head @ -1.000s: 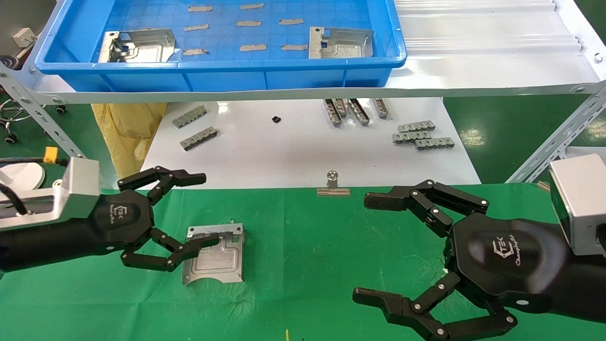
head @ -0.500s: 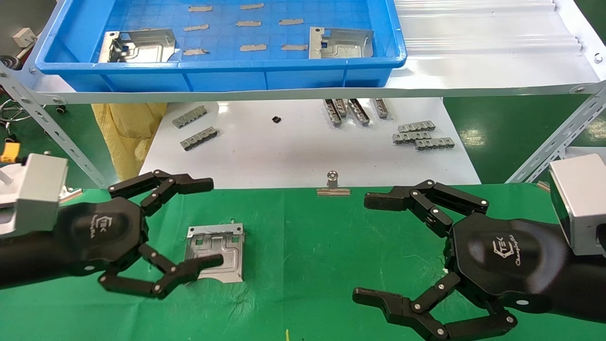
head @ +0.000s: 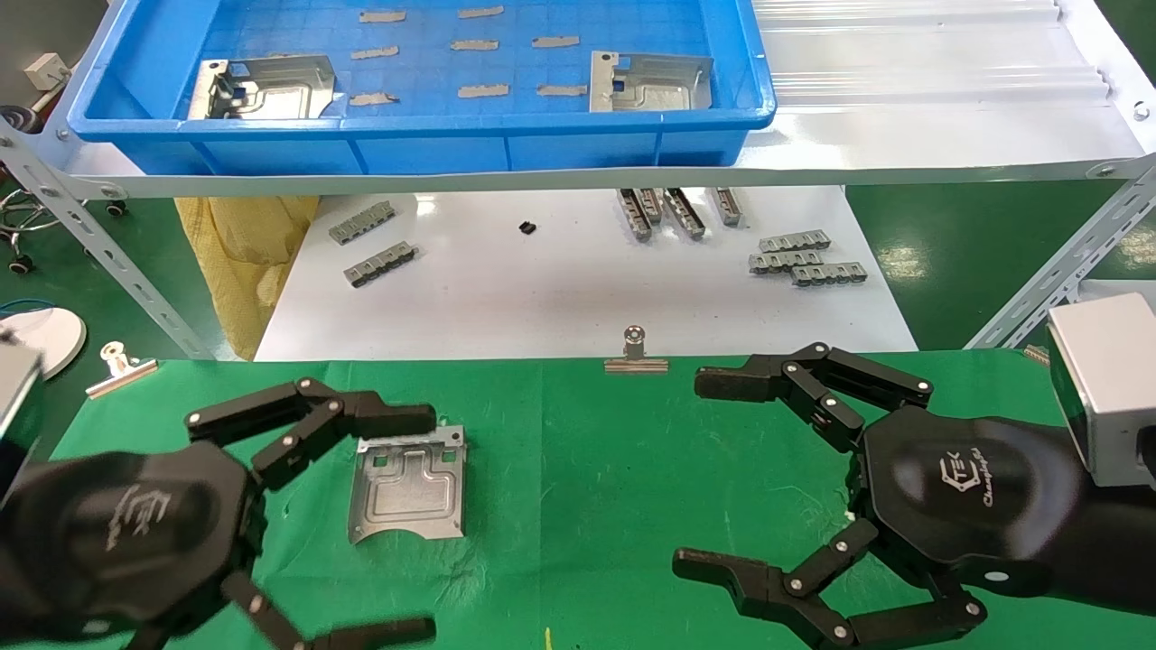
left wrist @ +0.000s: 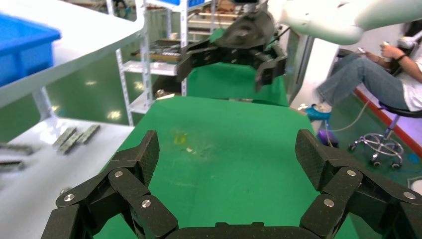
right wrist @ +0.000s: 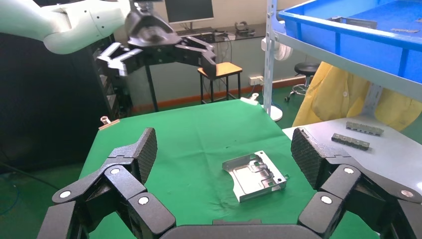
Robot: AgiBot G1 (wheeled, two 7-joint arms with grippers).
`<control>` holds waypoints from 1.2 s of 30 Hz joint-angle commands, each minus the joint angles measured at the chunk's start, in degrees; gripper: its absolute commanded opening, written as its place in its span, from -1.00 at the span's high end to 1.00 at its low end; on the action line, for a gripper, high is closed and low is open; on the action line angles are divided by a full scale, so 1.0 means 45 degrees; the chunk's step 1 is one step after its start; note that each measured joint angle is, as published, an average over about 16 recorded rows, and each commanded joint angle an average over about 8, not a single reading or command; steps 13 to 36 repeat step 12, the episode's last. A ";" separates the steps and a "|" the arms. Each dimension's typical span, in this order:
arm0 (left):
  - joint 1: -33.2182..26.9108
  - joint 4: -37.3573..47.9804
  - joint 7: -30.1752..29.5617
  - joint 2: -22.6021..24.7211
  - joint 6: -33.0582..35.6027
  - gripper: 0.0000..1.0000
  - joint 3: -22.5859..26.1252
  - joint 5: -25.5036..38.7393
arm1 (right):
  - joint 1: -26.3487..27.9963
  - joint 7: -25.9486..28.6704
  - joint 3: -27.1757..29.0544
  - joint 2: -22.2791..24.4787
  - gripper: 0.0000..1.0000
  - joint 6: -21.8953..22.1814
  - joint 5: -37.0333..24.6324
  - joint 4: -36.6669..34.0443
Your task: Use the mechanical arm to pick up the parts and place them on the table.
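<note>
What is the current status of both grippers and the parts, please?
Left gripper open, above the cloth, empty. Right gripper open, idle. One part flat on table; two parts in blue tray.

Workshop: steel racking [head: 108, 244], parts bin [head: 433, 149]

Each gripper, left gripper [head: 397, 524] and right gripper [head: 713, 474], has a glossy black hexagonal body bearing a white "TEK" logo. Black linkage fingers [head: 795, 379] are jointed with silver round-head screws. Fingertip pads [right wrist: 147, 149] carry a fine woven texture. A silver-grey rectangular housing [head: 1106, 384] joins the right wrist. Arm links are smooth white [right wrist: 59, 25].
</note>
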 commanded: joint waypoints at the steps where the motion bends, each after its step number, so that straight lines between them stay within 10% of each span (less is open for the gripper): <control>1: 0.0169 -0.0400 -0.0252 -0.0097 -0.0026 -1.00 -0.0121 -0.0131 | -0.0001 0.0000 0.0000 0.0001 -1.00 0.0000 0.0000 -0.0001; 36: 0.0147 -0.0306 -0.0202 -0.0086 -0.0041 -1.00 -0.0104 -0.0121 | -0.0001 0.0000 0.0001 0.0001 -1.00 0.0001 0.0001 -0.0002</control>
